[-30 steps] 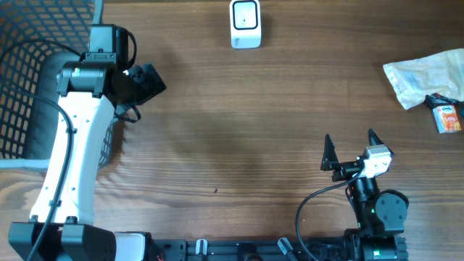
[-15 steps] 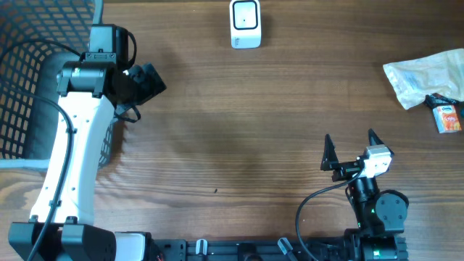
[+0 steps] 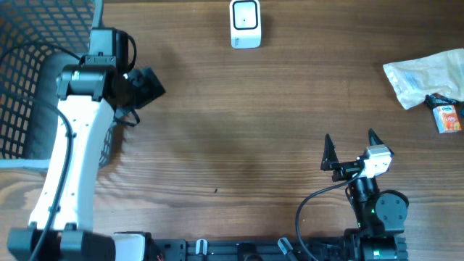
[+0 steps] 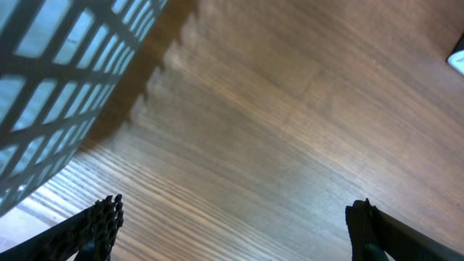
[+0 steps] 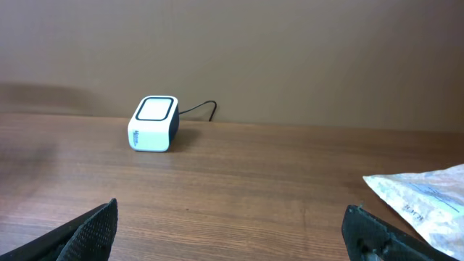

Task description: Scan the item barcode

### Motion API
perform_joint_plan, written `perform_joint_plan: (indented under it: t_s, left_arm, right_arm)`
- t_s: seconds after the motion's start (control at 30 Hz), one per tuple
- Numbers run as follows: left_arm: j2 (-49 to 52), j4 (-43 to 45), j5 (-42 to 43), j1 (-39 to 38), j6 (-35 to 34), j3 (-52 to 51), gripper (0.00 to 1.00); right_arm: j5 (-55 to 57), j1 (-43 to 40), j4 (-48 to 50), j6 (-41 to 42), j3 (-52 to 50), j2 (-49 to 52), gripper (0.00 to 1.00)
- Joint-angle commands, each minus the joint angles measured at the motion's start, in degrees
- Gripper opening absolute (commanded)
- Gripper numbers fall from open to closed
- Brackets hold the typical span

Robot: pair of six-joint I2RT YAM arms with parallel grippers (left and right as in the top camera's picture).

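One table of brown wood carries everything here, and two arms work at it. There is one scanner, a small white box with a dark-framed window on top, standing at the far edge near the middle; the right wrist view shows its one thin cable running off behind it. One mesh basket sits at the far left corner, and the left arm reaches up alongside it. The left gripper hangs over bare wood just right of the basket, its two fingers spread wide with nothing between them, as the left wrist view makes plain. The right gripper waits near the front edge on the right, its two fingers likewise wide apart and holding nothing. The goods lie well away from both, at the far right edge: one crumpled white bag and, touching its lower corner, one small orange pack. Whether a barcode faces up on the pack is too small to tell.
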Motion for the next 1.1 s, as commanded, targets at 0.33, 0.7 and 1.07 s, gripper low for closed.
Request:
perform_joint_plan:
  t_s: [0.33, 0.7, 1.07]
  left_arm:
    - [-60.17, 20.83, 1.01, 0.13, 11.54, -48.13, 1.00]
    - [-84.17, 26.18, 3.48, 0.13, 12.26, -63.56, 1.00]
    - [-85.66, 51.41, 7.54, 1.36, 17.57, -76.26, 1.00]
  right_arm:
    - [0.17, -0.24, 0.17, 0.24, -0.09, -0.68, 1.00]
    - [0.17, -0.24, 0.15, 0.24, -0.09, -0.68, 1.00]
    - [0.17, -0.24, 0.15, 0.24, -0.09, -0.68, 1.00]
